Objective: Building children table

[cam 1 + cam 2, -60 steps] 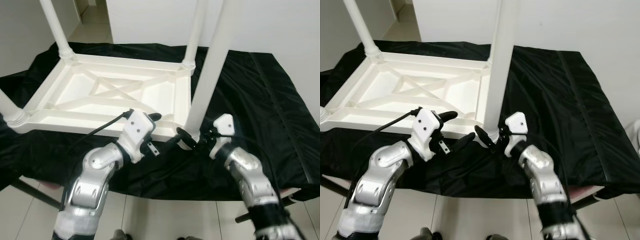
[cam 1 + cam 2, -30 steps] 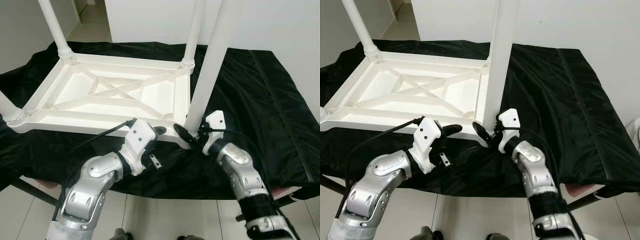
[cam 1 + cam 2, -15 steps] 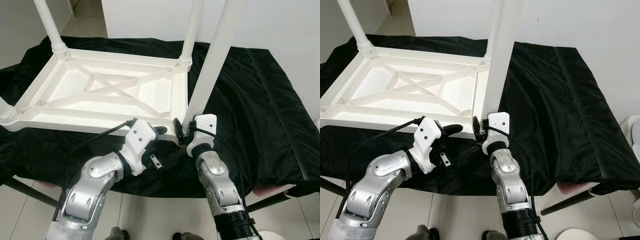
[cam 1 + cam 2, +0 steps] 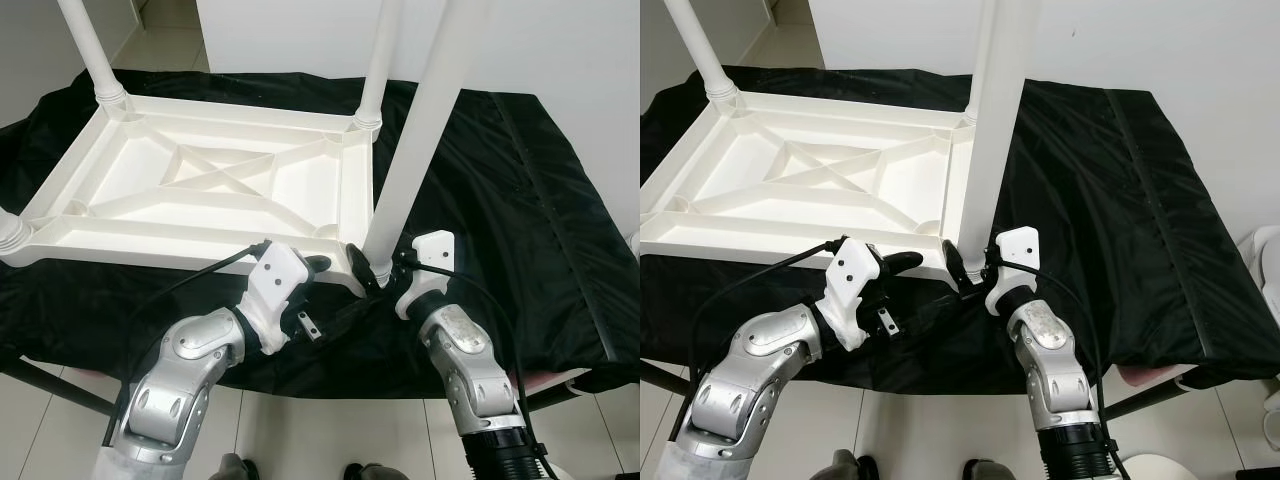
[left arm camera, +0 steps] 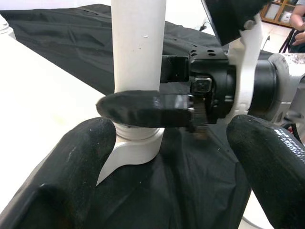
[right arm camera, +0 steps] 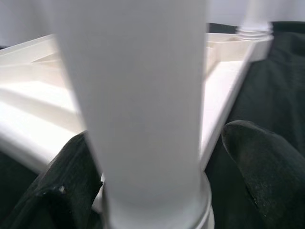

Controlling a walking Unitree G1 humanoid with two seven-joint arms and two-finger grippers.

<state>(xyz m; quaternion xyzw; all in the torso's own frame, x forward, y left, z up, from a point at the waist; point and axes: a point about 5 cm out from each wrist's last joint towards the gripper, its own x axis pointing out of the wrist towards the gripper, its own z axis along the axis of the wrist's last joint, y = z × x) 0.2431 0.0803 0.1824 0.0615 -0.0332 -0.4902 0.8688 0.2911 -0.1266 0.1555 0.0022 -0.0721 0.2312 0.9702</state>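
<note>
Three legs are standing; I am seating the fourth leg point(image 4: 415, 150) with my right gripper point(image 4: 362, 272) spread around its base, my left gripper point(image 4: 318, 290) spread beside the tabletop point(image 4: 215, 185) corner.

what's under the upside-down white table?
The white table lies upside down on a black cloth draped over a low surface. What the cloth covers is hidden, apart from dark bars and pinkish bits below its left and right edges.

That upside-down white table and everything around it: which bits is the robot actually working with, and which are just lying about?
Part of the job:
- upturned white table
- near-corner leg, standing in its socket
- right gripper, fingers either side of that leg's base
- left gripper, open beside it

Just lying about:
- black cloth under the table
- white wall behind
</note>
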